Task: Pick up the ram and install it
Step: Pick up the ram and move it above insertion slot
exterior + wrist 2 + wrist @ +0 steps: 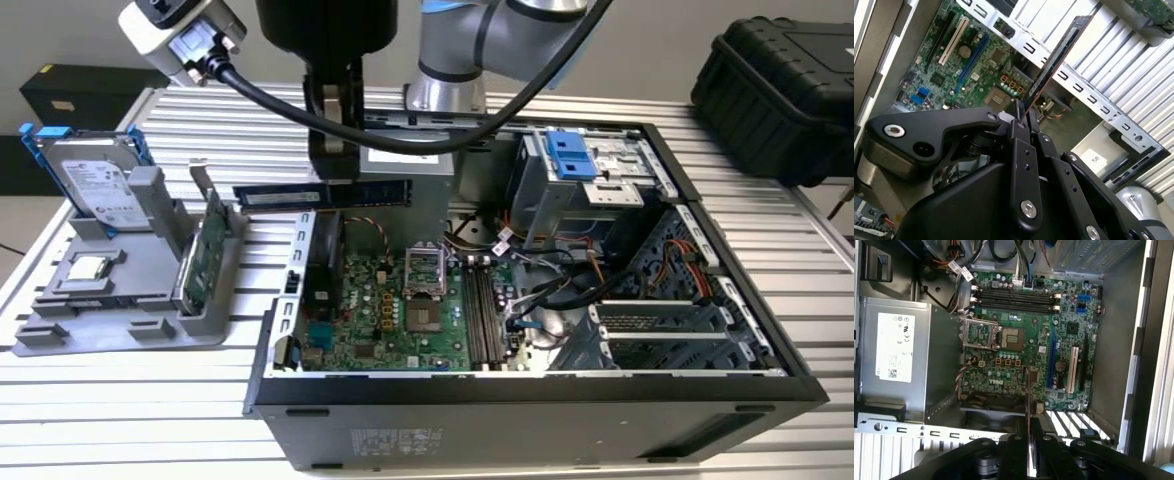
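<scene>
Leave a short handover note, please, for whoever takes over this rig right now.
Gripper: shut on the ram, holding it level in the air above the left rim of the open computer case.
Ram: in both wrist views it sticks out edge-on from the fingertips, over the motherboard.
Done: the ram is picked up.
Left: it is not yet installed, and the memory slots look empty.

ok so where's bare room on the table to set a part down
Bare table between the grey holder and the near edge, plus a strip at the exterior view's right of the case. Crowded: cables inside it, and where the claw holds the ram.
</scene>
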Action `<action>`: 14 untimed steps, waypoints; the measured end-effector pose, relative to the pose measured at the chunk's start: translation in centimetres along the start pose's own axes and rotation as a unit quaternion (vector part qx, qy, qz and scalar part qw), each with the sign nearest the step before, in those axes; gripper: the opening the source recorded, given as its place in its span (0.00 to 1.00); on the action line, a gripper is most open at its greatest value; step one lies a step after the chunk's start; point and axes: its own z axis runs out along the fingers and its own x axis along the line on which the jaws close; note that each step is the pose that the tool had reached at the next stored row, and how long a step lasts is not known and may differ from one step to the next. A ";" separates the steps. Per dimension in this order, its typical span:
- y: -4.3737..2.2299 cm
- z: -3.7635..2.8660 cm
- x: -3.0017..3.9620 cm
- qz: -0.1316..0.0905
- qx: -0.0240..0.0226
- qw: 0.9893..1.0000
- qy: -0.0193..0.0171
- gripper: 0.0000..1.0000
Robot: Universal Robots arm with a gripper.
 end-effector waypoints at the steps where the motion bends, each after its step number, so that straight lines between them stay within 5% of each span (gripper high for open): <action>1: 0.12 0.00 -0.01 0.000 0.000 1.000 0.000 0.00; 14: 1.64 0.00 -0.13 0.000 0.000 1.000 0.000 0.00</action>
